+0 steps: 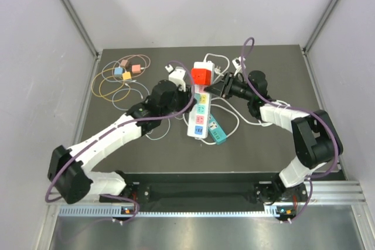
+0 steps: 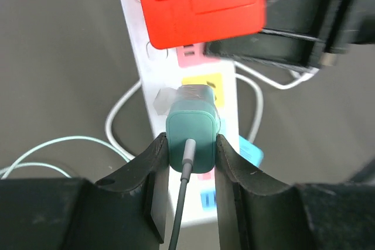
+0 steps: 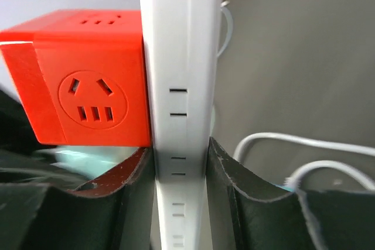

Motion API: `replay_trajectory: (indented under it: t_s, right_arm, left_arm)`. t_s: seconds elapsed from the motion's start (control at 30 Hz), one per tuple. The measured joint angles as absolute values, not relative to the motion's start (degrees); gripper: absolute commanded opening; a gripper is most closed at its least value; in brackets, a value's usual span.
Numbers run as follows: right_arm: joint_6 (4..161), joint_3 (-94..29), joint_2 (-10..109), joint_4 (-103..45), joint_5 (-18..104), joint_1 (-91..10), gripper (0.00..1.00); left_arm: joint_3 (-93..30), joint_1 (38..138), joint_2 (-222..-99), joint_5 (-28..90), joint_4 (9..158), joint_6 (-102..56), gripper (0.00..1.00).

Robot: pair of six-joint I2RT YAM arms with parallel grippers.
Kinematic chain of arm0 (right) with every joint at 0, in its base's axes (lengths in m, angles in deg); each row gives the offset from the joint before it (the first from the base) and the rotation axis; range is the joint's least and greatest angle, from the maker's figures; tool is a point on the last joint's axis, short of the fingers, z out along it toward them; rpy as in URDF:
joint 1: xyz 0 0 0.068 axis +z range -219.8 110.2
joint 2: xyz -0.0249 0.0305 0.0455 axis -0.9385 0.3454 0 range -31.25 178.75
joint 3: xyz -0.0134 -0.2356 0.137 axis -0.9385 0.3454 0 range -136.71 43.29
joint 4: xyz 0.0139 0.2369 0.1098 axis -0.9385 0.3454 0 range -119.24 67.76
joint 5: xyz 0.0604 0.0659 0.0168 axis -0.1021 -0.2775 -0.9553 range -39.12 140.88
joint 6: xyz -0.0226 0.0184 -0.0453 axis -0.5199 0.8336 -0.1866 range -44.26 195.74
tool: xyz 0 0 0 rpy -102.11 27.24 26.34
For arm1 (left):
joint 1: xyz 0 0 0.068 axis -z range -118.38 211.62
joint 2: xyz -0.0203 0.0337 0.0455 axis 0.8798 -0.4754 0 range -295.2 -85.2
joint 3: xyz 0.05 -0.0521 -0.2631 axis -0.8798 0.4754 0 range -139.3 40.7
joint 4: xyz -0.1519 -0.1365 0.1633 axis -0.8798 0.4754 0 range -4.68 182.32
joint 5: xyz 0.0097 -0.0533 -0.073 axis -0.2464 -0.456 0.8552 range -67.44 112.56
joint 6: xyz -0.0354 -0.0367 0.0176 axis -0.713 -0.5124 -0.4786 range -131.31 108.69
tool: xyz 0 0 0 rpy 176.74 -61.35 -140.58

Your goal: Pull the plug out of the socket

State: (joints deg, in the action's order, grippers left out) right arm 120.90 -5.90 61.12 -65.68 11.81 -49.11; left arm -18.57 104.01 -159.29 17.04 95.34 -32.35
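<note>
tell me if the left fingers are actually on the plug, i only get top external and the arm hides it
Observer: Yes, the left wrist view shows the left fingers pressed on both sides of the green plug.
Operator: is it out yet
Observer: Yes, it is held off the white power strip near the red cube; no prongs show.
Operator: and the right arm
Observer: The right fingers clamp the strip's front and back faces beside the cube.

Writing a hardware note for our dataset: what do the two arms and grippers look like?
The left arm and right arm both have white links, bulky black joints and a purple cable looping alongside. The left gripper and right gripper each have two matte black fingers tapering to the tip.
</note>
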Motion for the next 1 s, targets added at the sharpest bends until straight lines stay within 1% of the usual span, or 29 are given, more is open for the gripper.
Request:
replay_trajectory:
  t_s: [0.1, 0.2, 0.37, 0.57, 0.73, 0.83, 1.0]
  right_arm:
    - [119.2, -5.9, 61.2, -64.7, 14.7, -50.0, 0.0]
    - [118.3, -5.9, 61.2, -63.6, 16.6, -50.7, 0.0]
    - [117.4, -5.9, 61.2, -63.3, 17.7, -50.9, 0.0]
    - [117.3, -5.9, 61.2, -63.3, 17.8, -51.1, 0.0]
    - [117.4, -5.9, 61.2, -63.3, 17.8, -51.1, 0.0]
    - [117.6, -5.9, 61.2, -63.4, 17.8, -51.1, 0.0]
    - [117.9, -5.9, 61.2, -63.5, 17.8, -51.2, 0.0]
  left_arm:
    - [-19.8, 100.7, -155.8, 21.4, 97.9, -35.7, 0.0]
    - [-21.2, 96.9, -155.1, 25.6, 97.1, -41.4, 0.0]
    - [-21.1, 96.7, -154.9, 28.5, 97.3, -44.6, 0.0]
    - [-22.2, 95.7, -151.6, 19.5, 102.3, -38.9, 0.0]
    - [-25.9, 93.6, -151.2, 2.7, 104.2, -28.7, 0.0]
    - [-25.9, 88.9, -151.4, -2.7, 103.4, -24.8, 0.0]
    - [-26.3, 78.7, -155.7, -6.1, 98.6, -24.8, 0.0]
